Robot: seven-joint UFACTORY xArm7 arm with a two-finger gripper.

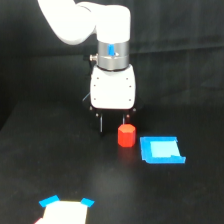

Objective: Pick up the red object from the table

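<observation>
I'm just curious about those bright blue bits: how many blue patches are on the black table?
3. One blue patch lies just to the exterior view's right of the red object; two small ones sit near the bottom edge. More may lie outside the view.

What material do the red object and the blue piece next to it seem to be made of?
The red object looks like solid plastic or painted wood: even matte colour, blunt edges, no grain visible. The blue piece seems thin plastic or tape-covered card: flat, with a paler, slightly glossy centre. The blur leaves both uncertain.
</observation>
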